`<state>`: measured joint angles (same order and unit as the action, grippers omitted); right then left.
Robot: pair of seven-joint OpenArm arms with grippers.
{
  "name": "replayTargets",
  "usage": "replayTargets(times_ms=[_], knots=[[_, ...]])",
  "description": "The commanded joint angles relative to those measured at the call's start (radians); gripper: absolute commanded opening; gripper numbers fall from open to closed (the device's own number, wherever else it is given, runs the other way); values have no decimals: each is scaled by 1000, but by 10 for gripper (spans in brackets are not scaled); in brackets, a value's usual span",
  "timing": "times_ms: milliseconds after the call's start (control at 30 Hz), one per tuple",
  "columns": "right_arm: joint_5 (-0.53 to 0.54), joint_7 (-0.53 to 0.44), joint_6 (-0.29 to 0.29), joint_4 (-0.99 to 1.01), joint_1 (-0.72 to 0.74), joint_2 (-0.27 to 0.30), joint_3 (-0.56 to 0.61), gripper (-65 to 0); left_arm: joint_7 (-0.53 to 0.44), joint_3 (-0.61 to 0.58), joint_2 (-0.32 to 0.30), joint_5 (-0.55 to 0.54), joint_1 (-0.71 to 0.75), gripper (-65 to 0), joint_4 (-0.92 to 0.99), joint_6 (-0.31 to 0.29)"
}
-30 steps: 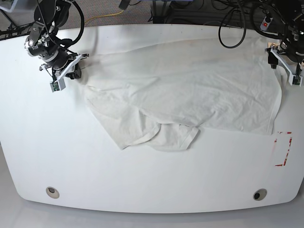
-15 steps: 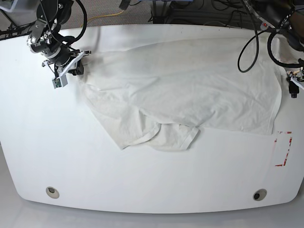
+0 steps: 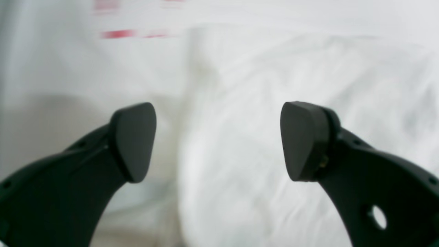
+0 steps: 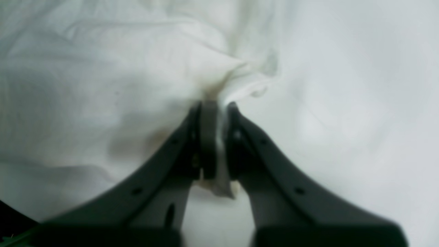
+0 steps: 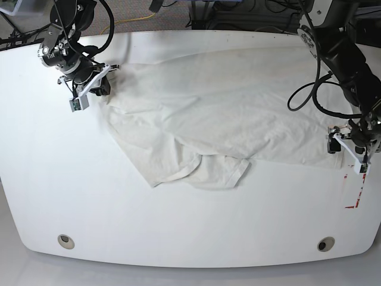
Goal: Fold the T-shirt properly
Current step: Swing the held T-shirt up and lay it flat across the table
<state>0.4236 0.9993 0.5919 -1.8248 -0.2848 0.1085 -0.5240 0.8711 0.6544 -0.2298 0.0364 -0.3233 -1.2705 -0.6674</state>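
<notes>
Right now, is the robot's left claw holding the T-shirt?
No, the left claw is wide open with nothing between its pads, and the T-shirt lies beyond it.

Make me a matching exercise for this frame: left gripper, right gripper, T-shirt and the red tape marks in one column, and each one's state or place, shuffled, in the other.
Things:
1. left gripper
2. right gripper
3. T-shirt
4. red tape marks

States or places:
A. shut on a bunched pinch of fabric
B. on the table just past the cloth's hem corner
C. jaws wide apart, nothing between them
D. spread across the table, rumpled, one sleeve folded over at the front

Pairs: 1-C, 2-A, 3-D, 4-B
</notes>
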Motion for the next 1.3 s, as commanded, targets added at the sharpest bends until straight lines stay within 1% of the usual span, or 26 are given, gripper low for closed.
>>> replayTargets(times_ms=[0, 100, 167, 233, 300, 333, 433, 633, 700, 767, 800, 867, 933, 1000, 1033, 1100, 1133, 1200, 1267], knots=[[13, -20, 1, -19, 12, 12, -3, -650, -83, -9, -30, 15, -33, -118, 58, 27], [13, -20, 1, -17, 15, 12, -3, -650, -132, -29, -70, 12, -35, -118, 159, 38], [13, -20, 1, -17, 15, 12, -3, -650, -158, -40, -84, 12, -38, -118, 220, 44], [13, -20, 1, -17, 15, 12, -3, -650, -203, -40, -85, 13, -43, -118, 249, 62], [13, -20, 1, -17, 15, 12, -3, -650, -227, -38, -105, 13, -43, -118, 268, 68], [13, -20, 1, -17, 15, 12, -3, -650, -232, -38, -122, 12, -43, -118, 280, 68], [13, -20, 1, -17, 15, 12, -3, -650, -234, -38, -142, 10, -43, -118, 338, 65], [13, -20, 1, -17, 15, 12, -3, -650, -234, -38, -138, 10, -43, -118, 381, 62], [13, -20, 1, -17, 15, 10, -3, -650, -227, -38, -135, 10, -43, -119, 381, 34], [13, -20, 1, -17, 15, 9, -3, -650, -220, -38, -124, 10, -43, -122, 384, -22], [13, -20, 1, -17, 15, 4, -3, -650, -207, -38, -108, 10, -43, -136, 383, -31], [13, -20, 1, -17, 17, 0, -6, -650, -186, -40, -95, 10, -43, -199, 381, -31], [13, -20, 1, -17, 17, 0, -6, -650, -163, -40, -90, 10, -43, -311, 383, -31], [13, -20, 1, -17, 17, 0, -6, -650, -155, -40, -73, 10, -43, -379, 384, -31], [13, -20, 1, -17, 17, -2, -5, -650, -152, -40, -59, 10, -43, -410, 383, -31], [13, -20, 1, -17, 17, -2, -5, -650, -137, -40, -49, 10, -43, -439, 381, -31], [13, -20, 1, -17, 17, -2, -5, -650, -129, -40, -49, 10, -43, -453, 381, -31], [13, -20, 1, -17, 17, -3, -5, -650, -122, -37, -49, 10, -43, -503, 380, -31], [13, -20, 1, -19, 17, -3, -5, -650, -122, -35, -49, 10, -43, -583, 380, -31]])
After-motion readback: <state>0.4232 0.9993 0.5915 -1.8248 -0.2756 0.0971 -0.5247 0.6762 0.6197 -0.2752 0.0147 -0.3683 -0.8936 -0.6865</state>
